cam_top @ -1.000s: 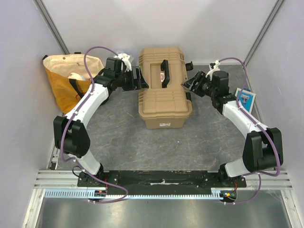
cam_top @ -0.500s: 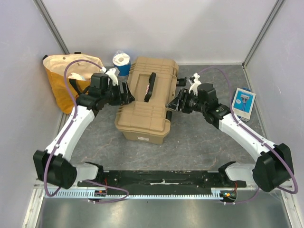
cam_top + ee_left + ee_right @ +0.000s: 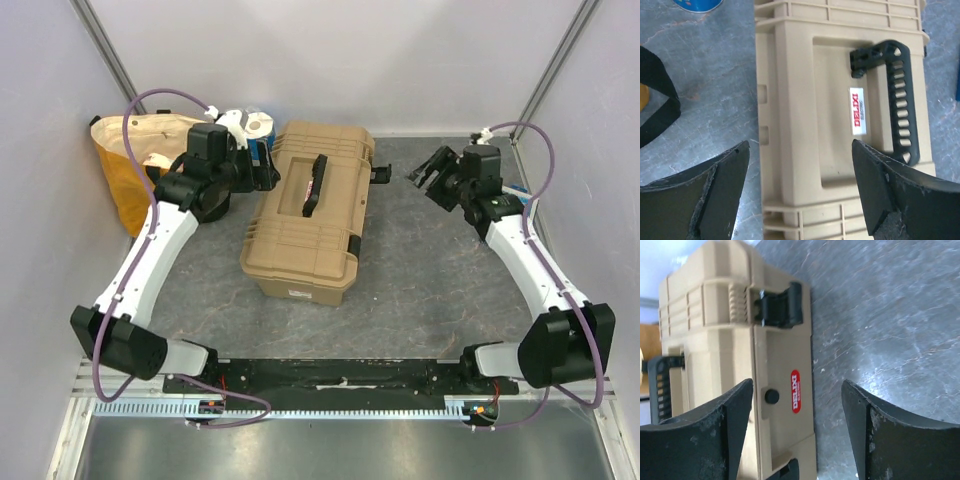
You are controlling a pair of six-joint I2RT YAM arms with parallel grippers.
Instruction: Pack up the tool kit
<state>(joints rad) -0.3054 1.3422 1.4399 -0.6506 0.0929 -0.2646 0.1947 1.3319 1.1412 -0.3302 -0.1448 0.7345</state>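
Top view: one tan ribbed toolbox (image 3: 305,230) is sitting closed at frame centre, skewed on the grey table (image 3: 430,280), and its one black handle (image 3: 315,183) is standing upright on the lid. Two black latches (image 3: 780,305) are showing on its side (right wrist view).

One yellow cloth bag (image 3: 120,170) is standing at upper left. One blue-and-white roll (image 3: 262,127) is peeking out behind the left gripper (image 3: 262,168).

The left gripper is hovering at the box's upper-left edge, jaws spread, gripping nothing. The right gripper (image 3: 425,172) is hanging at upper right, apart from the box, jaws spread, empty.
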